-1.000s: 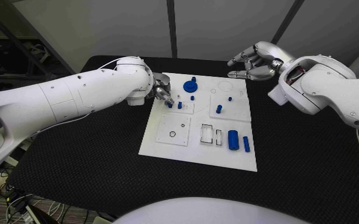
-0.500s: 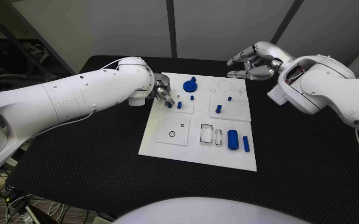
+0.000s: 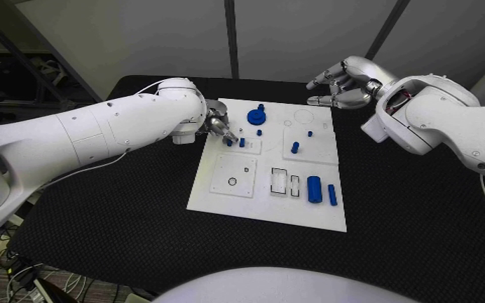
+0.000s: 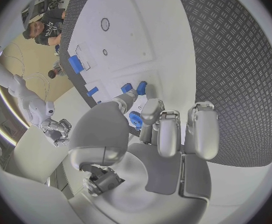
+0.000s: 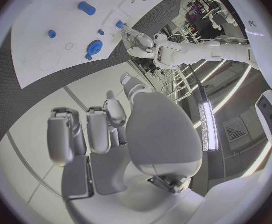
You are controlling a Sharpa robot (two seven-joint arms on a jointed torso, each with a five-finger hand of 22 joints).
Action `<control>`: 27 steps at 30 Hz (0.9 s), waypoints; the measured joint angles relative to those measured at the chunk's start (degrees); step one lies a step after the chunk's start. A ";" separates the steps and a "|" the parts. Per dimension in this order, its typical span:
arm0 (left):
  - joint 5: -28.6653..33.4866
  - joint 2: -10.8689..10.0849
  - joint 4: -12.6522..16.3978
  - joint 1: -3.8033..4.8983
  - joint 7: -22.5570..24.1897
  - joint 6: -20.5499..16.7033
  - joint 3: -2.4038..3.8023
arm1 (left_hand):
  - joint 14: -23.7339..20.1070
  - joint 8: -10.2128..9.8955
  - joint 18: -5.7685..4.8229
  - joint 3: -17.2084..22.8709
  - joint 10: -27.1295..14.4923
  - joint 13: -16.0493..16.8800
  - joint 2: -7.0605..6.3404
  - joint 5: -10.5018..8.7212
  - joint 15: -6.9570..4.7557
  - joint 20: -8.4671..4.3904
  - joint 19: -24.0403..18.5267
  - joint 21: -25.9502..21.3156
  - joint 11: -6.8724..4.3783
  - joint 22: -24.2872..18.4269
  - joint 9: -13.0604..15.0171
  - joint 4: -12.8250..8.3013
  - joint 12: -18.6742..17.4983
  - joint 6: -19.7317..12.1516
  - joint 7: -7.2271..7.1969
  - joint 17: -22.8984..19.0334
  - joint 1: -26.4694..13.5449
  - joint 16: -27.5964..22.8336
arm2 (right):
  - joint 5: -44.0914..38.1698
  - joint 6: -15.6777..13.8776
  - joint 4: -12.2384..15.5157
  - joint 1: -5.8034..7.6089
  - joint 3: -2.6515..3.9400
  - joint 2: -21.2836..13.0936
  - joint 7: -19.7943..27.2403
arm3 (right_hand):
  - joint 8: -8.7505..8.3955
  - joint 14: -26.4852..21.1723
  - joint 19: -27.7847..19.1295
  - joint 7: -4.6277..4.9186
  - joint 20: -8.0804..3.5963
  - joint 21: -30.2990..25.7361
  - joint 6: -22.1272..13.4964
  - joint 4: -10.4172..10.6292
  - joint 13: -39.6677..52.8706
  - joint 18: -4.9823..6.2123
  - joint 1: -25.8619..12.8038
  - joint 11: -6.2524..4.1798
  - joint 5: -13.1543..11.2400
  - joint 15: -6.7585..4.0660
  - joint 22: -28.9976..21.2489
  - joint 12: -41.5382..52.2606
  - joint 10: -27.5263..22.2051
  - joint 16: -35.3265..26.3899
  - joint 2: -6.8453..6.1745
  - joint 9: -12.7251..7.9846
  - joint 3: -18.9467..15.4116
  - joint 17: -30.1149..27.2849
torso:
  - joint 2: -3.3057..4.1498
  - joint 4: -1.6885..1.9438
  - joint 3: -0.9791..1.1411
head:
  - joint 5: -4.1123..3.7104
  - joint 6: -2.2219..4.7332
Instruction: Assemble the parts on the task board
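Task board (image 3: 265,198) pegs (image 3: 242,142) are touched by the left robot hand (image 3: 219,128), grip unclear; the right robot hand (image 3: 342,87) is held curled, empty

The task board (image 3: 228,201) is set at the centre of the bench (image 3: 121,233). On the board, a gear-shaped part (image 3: 256,116) is placed at 12 o'clock. Two small pegs (image 3: 242,142) are stood at 10 o'clock, beside the left hand (image 3: 219,128). A peg (image 3: 295,147) is stood just right of centre. A cylinder (image 3: 315,189) and a thin pin (image 3: 333,194) are laid side by side at 4 o'clock. The right hand (image 3: 342,89) is held beyond the board at 1 o'clock.
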 measured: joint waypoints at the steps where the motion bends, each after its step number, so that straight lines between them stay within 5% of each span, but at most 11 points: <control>1: 0.08 -0.05 -0.04 -0.04 -0.08 -0.18 -0.02 | 0.00 -0.11 0.00 -0.52 0.00 -0.07 -0.32 -0.02 0.00 0.00 0.00 0.00 0.00 0.00 0.00 0.52 0.00 0.00 0.00 0.00 0.09 0.00 | 0.01 0.00 0.00 0.00 0.00 -0.03 0.00 | 0.00 0.00 0.00 0.00 0.00 0.00 0.00 0.00 -0.02 0.00 0.00 0.00 0.00 0.00 0.00 0.00 0.00 0.00 0.00 0.00 0.00 -0.02 | 0.01 0.00 0.00 | -0.01 0.01; 10: 0.57 -0.61 0.01 -0.27 -0.21 -2.75 -0.11 | 0.00 -0.55 0.00 -2.50 -0.50 -0.47 -1.85 -0.03 0.00 0.00 0.00 0.00 0.11 0.00 -0.09 3.45 -0.66 -0.45 0.45 0.00 0.24 0.00 | 0.07 0.00 -0.01 0.00 0.00 -0.13 0.02 | 0.00 0.00 0.00 0.00 0.00 0.00 0.00 0.00 -0.06 0.00 0.00 0.00 0.00 0.00 0.00 0.00 0.00 0.00 0.00 0.00 0.00 0.01 | 0.00 0.04 -0.03 | -0.12 0.16; 22: 1.64 -1.08 0.09 -0.33 2.13 -10.80 -0.03 | 0.21 -1.26 0.00 -4.09 -1.09 -0.50 -2.61 -0.03 0.22 0.01 -0.08 -0.91 0.56 0.00 -0.26 7.79 -0.86 -0.93 0.93 0.00 1.00 -0.77 | 0.10 0.01 -0.10 0.00 0.00 -0.17 0.07 | 0.00 0.00 0.00 0.00 0.00 0.00 0.00 0.00 -0.06 0.00 0.00 0.00 0.00 0.00 0.00 0.00 0.00 0.00 0.00 0.01 0.00 0.00 | -0.01 0.04 -0.03 | -0.33 0.42; 26: 3.79 -1.42 -0.18 -0.34 4.88 -15.05 0.03 | 0.21 -3.11 0.10 -5.19 -4.71 -4.57 -3.57 -0.02 0.85 0.33 -3.91 -5.79 1.13 -1.08 -1.88 10.10 -6.92 -2.67 1.82 0.00 1.96 -5.46 | 0.13 0.00 -0.10 0.00 0.00 -0.17 0.07 | 0.00 0.00 0.00 0.00 0.00 0.00 0.00 0.00 -0.05 0.00 0.00 0.00 0.00 0.00 0.00 0.00 0.00 0.00 0.00 0.01 0.00 0.00 | -0.01 0.04 -0.02 | -0.43 0.47; 27: 4.40 -1.47 -0.27 -0.34 5.58 -15.92 0.04 | 0.22 -3.76 3.17 -5.41 -6.40 -6.63 -3.56 -0.02 1.10 0.54 -5.41 -8.01 1.41 -3.01 -2.62 10.32 -9.88 -3.05 2.21 0.00 1.95 -7.65 | 0.14 0.00 -0.11 0.00 0.00 -0.17 0.07 | 0.00 0.00 0.00 0.00 0.00 0.00 0.00 0.00 -0.05 0.00 0.00 0.00 0.00 0.00 0.00 0.00 0.00 0.00 0.00 0.01 0.00 0.00 | -0.01 0.04 -0.02 | -0.46 0.47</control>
